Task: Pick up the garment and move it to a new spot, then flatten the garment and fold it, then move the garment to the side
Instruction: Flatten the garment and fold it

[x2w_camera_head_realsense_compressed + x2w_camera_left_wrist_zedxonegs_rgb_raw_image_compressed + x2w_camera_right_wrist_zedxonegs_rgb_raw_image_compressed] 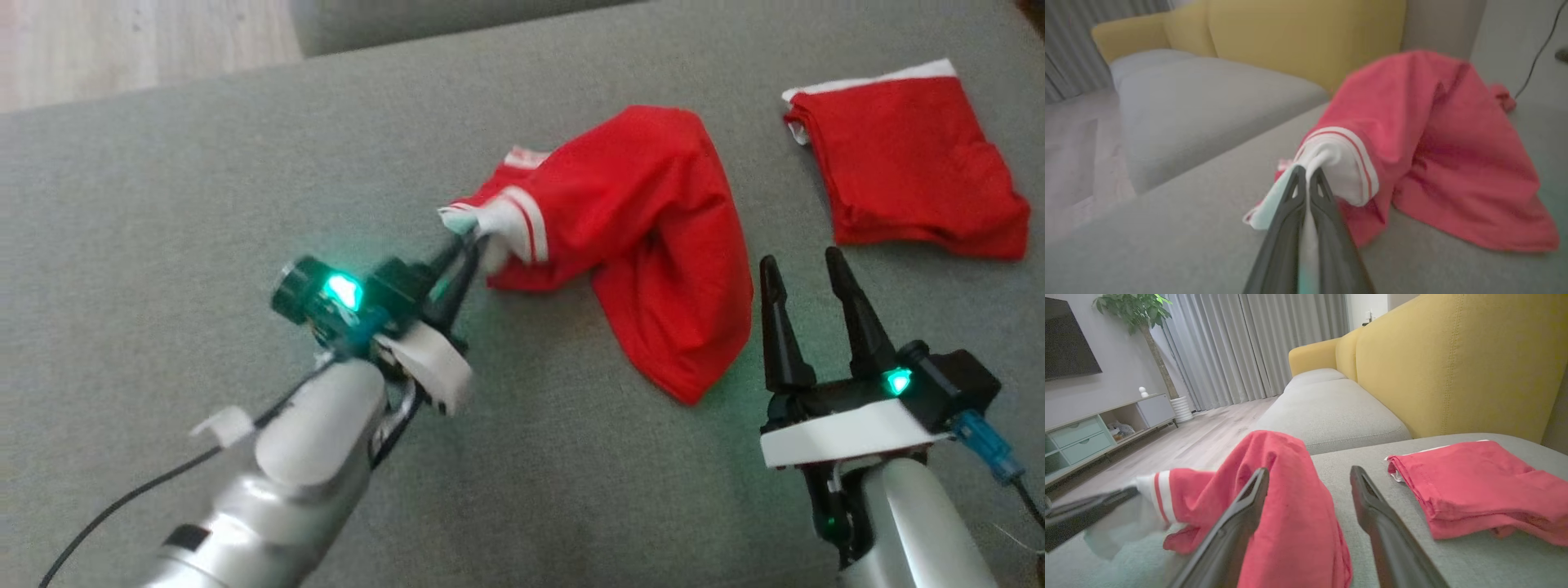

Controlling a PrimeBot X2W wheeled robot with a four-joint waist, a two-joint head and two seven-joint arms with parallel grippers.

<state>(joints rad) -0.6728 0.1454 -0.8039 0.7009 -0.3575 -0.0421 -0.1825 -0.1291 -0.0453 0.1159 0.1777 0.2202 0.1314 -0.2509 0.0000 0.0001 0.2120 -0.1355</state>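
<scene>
A crumpled red garment [653, 237] with white striped trim lies on the grey cushion [245, 163], partly lifted at its left end. My left gripper [464, 245] is shut on the white trim of that garment [1339, 163], pulling it up off the surface. In the right wrist view the same garment [1286, 506] bulges up in front of my right gripper [1308, 473], which is open. In the head view my right gripper [804, 265] stands open just right of the garment's lower corner, touching nothing.
A second red garment [906, 163], folded with a white edge, lies at the far right of the cushion [1486, 486]. A yellow sofa back [1453, 363] rises behind. Wooden floor [122, 41] lies beyond the cushion's far left edge.
</scene>
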